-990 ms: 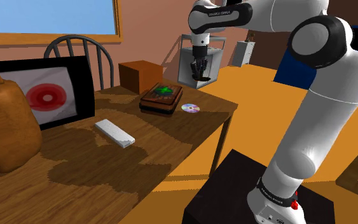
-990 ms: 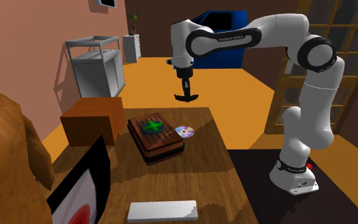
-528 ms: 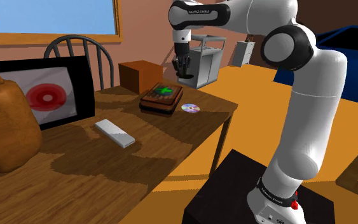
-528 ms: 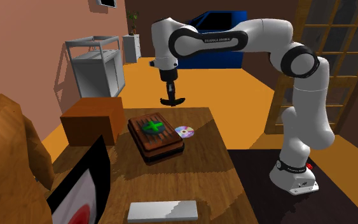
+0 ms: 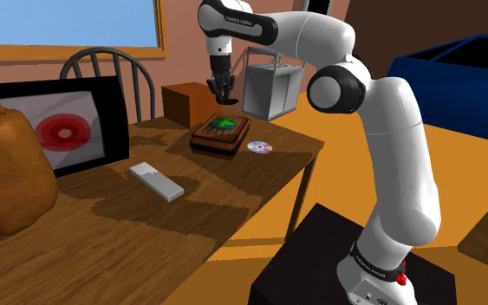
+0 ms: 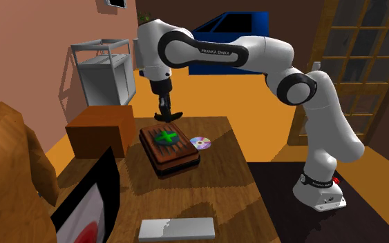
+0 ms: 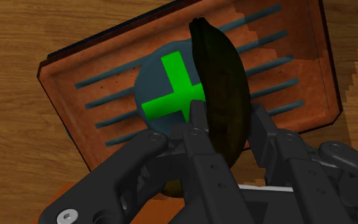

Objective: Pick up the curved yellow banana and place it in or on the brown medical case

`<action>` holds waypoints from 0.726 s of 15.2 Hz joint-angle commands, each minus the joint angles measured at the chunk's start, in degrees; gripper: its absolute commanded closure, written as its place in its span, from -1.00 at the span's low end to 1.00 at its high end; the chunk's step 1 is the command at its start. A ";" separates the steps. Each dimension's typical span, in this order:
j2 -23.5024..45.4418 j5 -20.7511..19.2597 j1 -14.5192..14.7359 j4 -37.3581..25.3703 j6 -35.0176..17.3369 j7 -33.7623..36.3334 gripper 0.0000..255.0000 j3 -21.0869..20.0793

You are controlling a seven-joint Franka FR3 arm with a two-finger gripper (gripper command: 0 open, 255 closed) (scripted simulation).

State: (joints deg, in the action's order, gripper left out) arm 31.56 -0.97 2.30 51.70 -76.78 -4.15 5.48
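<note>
The banana [image 7: 217,76] looks dark, almost black with an olive tint, and is curved. My gripper [image 7: 228,125] is shut on it, one black finger [image 7: 195,127] on each side. Straight below lies the brown case [image 7: 95,105] with a green cross on a round blue patch. In the shoulder view my gripper [image 5: 223,94] hangs a little above the case [image 5: 220,135] on the wooden table [image 5: 190,217]. The second exterior view shows the banana [image 6: 166,116] as a dark curve under the gripper [image 6: 164,110], just over the case's [image 6: 172,153] far end.
A disc [image 5: 260,147] lies beside the case near the table edge. A white flat box [image 5: 156,181] sits mid-table. A brown block [image 5: 190,102], a chair [image 5: 103,65] and a framed picture [image 5: 60,130] stand behind. A grey shelf unit [image 5: 272,82] stands past the table.
The arm has swung toward the shoulder view's left, carrying the banana from beyond the table's edge to just above the case, and it has come lower.
</note>
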 commanded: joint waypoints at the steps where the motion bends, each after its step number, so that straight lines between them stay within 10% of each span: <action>1: 0.94 0.07 0.27 -0.19 -0.76 0.47 1.00 -0.12; 11: -3.01 -0.20 0.77 14.07 -11.06 0.99 1.00 -0.14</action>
State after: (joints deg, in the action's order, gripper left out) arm 28.67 -1.17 3.00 64.75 -86.90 -3.27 5.36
